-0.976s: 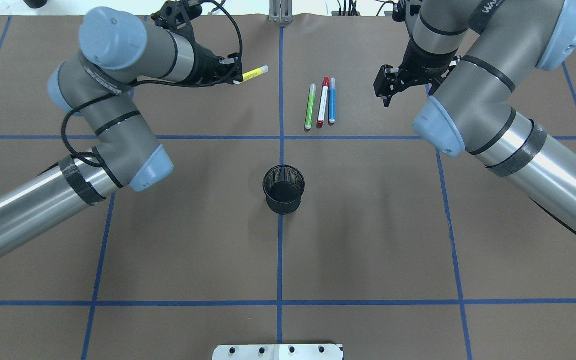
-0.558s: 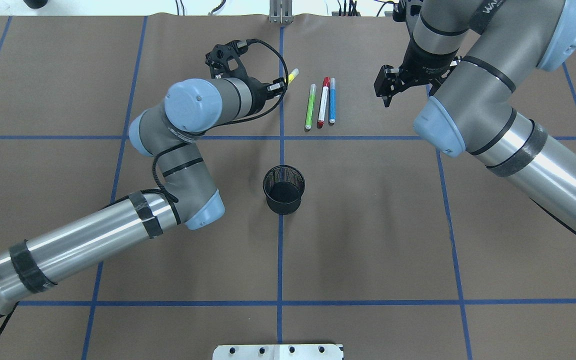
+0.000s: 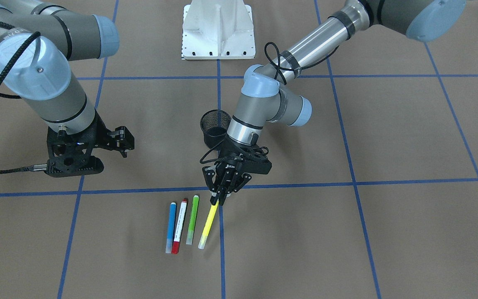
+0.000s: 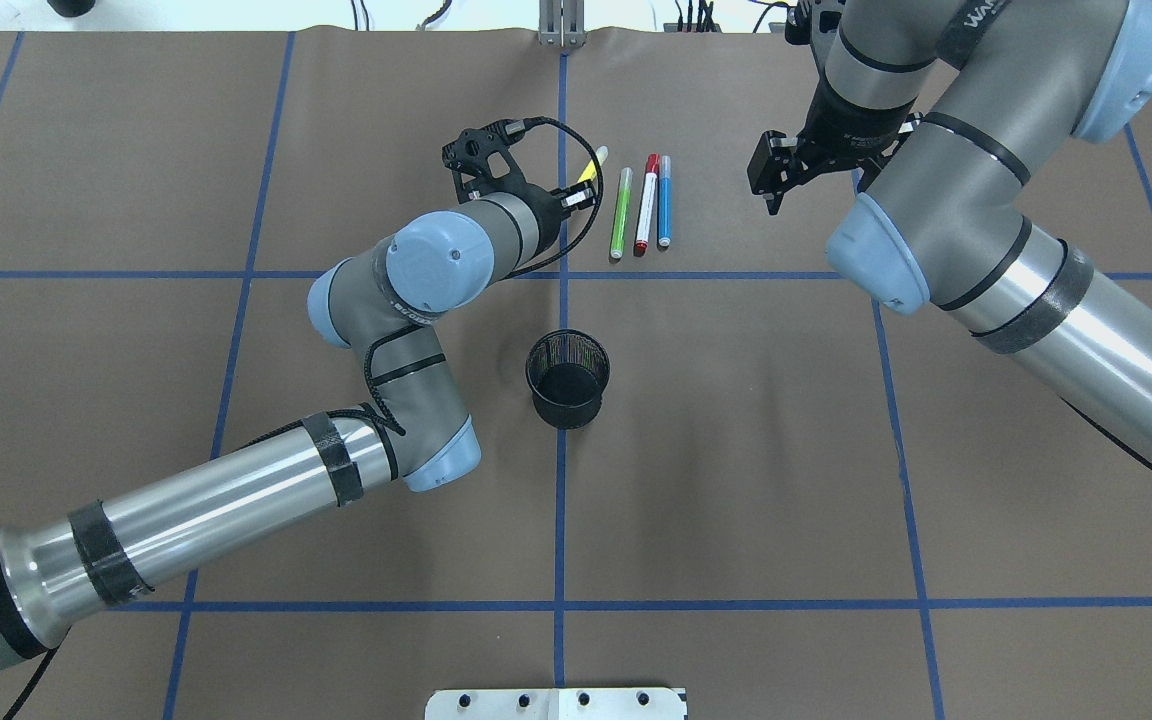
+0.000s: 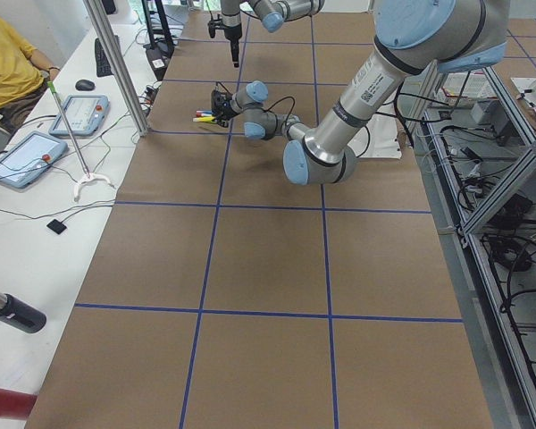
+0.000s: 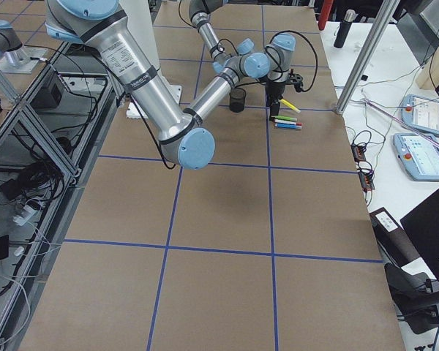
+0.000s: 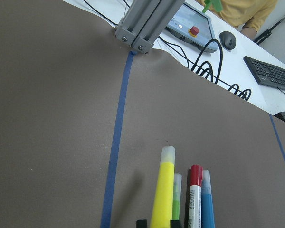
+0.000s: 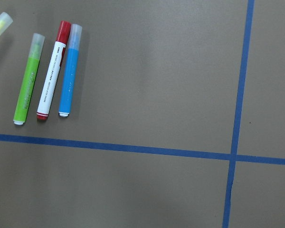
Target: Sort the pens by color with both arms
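Note:
My left gripper (image 3: 219, 200) is shut on the top end of the yellow pen (image 3: 207, 225) and holds it slanted, just beside the row of pens; they also show in the overhead view, gripper (image 4: 578, 192) and pen (image 4: 593, 165). The light green pen (image 4: 621, 213), the white pen with red cap (image 4: 646, 205) and the blue pen (image 4: 664, 200) lie side by side on the mat. The left wrist view shows the yellow pen (image 7: 162, 194) between the fingertips. My right gripper (image 4: 772, 195) hovers to the right of the row, open and empty.
A black mesh cup (image 4: 567, 380) stands at the table's middle, nearer the robot than the pens. The white pedestal base (image 3: 218, 31) is at the robot's edge. Blue tape lines (image 4: 561, 500) cross the brown mat. An operator and tablets sit at the far side.
My left arm has swung right with the yellow pen, bringing it from the left half up next to the green pen. The right arm and the three lying pens have not moved.

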Robot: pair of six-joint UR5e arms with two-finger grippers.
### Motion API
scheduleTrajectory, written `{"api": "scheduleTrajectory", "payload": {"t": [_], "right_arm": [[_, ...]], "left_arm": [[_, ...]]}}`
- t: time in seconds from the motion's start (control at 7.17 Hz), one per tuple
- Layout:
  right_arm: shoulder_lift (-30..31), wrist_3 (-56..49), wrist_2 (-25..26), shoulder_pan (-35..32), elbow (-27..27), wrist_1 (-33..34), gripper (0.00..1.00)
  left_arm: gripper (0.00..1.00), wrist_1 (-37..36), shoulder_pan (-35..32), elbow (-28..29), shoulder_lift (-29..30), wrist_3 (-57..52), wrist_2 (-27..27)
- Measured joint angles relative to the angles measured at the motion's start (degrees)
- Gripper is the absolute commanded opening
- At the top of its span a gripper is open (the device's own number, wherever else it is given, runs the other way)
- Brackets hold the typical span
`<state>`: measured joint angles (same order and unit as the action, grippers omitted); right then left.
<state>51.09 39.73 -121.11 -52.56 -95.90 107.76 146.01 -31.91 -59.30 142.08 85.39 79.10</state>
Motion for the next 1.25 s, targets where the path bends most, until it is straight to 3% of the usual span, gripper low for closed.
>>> {"api": "scheduleTrajectory", "payload": {"t": [0.14,0.7,0.84,0.98,1.25], "right_arm": [[0.03,0.0,0.0,0.0,0.0,0.0,1.0],[-0.11,-0.06,-0.06,0.0,0.01,-0.02,1.0],[-0.11,-0.33,-0.1,-0.27,0.04,-0.32,1.0],[0.43,-0.68,-0.21,-0.96,0.01,-1.57,1.0],[4.4,-2.09,-0.72,-3.68,-1.6,-5.3,1.0]], "left_arm": [[0.98,-0.08,0.05,0.03,-0.04,-0.1,0.0],[0.99,-0.67,-0.31,-0.36,-0.21,-1.84,1.1],[0.99,-3.45,-1.45,-1.74,-0.3,-3.94,4.17],[0.99,-9.54,-3.37,-5.0,-0.73,-6.49,9.39],[1.0,-26.97,-8.76,-18.15,-5.51,-16.38,20.44]]}}
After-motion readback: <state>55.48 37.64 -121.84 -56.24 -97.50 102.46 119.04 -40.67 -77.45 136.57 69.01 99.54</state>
